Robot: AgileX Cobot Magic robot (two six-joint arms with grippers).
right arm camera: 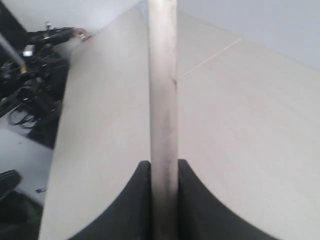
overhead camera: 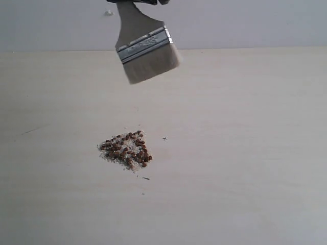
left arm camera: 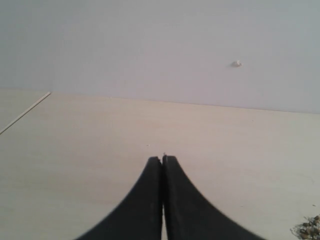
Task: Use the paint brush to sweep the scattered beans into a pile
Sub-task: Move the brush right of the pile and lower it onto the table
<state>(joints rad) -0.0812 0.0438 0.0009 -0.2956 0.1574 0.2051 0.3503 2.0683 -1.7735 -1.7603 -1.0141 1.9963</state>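
Note:
The paint brush point(overhead camera: 145, 48) hangs tilted above the table's far side, its cream bristles point(overhead camera: 152, 65) pointing down and clear of the surface. In the right wrist view my right gripper point(right arm camera: 164, 162) is shut on the brush point(right arm camera: 162, 100), which shows edge-on between the jaws. The reddish-brown beans, mixed with white grains, lie gathered in the pile point(overhead camera: 126, 149) on the pale table, nearer than the brush and well below it. My left gripper point(left arm camera: 162, 159) is shut with nothing in it, well above bare table. The pile point(left arm camera: 310, 227) shows at one corner of the left wrist view.
A few dark specks point(overhead camera: 145, 178) lie just off the pile. The table's edge with dark cables and gear point(right arm camera: 30, 75) beyond it shows in the right wrist view. A seam point(left arm camera: 25, 114) crosses the tabletop. A pale wall point(overhead camera: 230, 23) stands behind the table.

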